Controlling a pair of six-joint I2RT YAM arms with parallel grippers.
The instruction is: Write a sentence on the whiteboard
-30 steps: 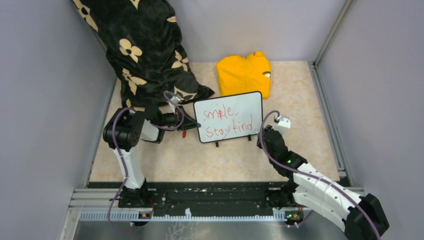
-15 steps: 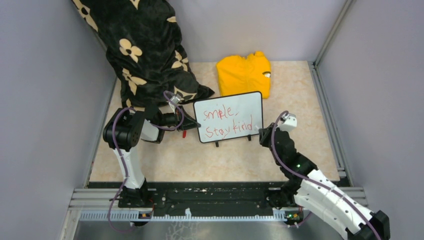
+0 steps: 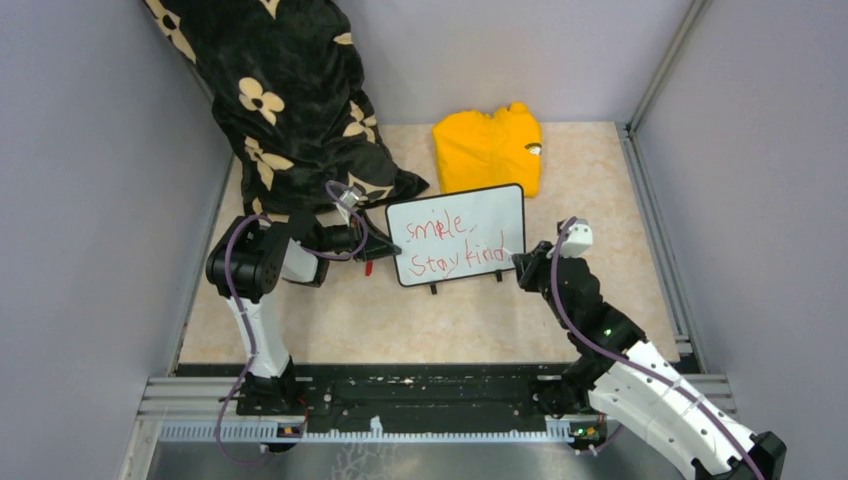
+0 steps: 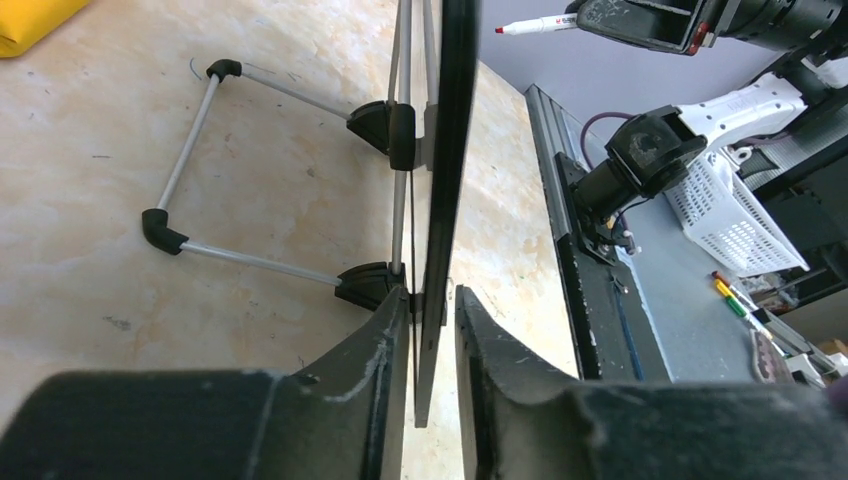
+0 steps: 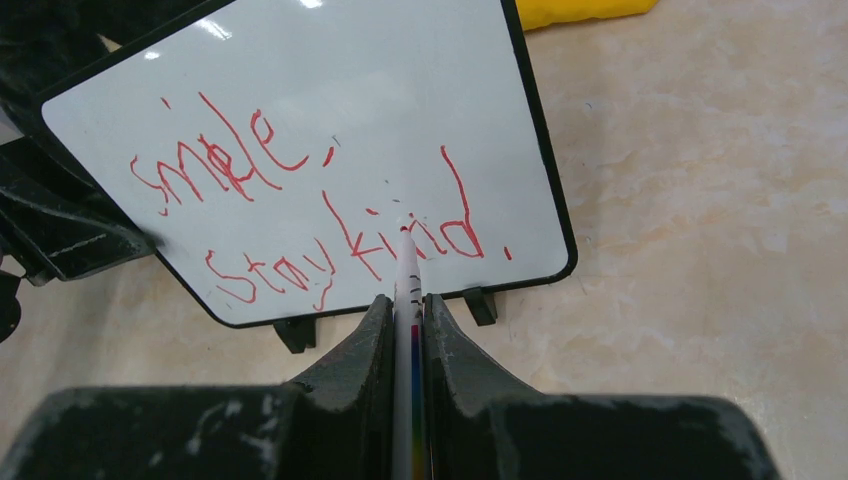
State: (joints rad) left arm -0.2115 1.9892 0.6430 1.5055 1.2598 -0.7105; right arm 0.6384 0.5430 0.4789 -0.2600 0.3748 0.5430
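The whiteboard (image 3: 500, 205) stands upright on little black feet at the table's middle. The sentence (image 3: 445, 262) in red reads "smile, stay kind" in two lines (image 5: 300, 270). My left gripper (image 3: 392, 250) straddles the board's left edge (image 4: 455, 150). Its fingers (image 4: 385, 340) stand slightly apart from the board on both sides, so the gripper (image 4: 432, 292) is open. My right gripper (image 5: 405, 298) is shut on a white marker pen (image 5: 405, 270). The pen points at the word "kind". In the left wrist view its red tip (image 4: 503, 29) sits just off the board's face.
A folded yellow garment (image 3: 488, 148) lies behind the board. A black cloth with cream flowers (image 3: 290, 100) hangs over the back left, down to my left arm. The board's wire stand (image 4: 190, 140) reaches out behind it. Grey walls enclose the table.
My left gripper's jaws have eased apart around the board's edge. The right wrist has risen a little with the pen. The board has not moved.
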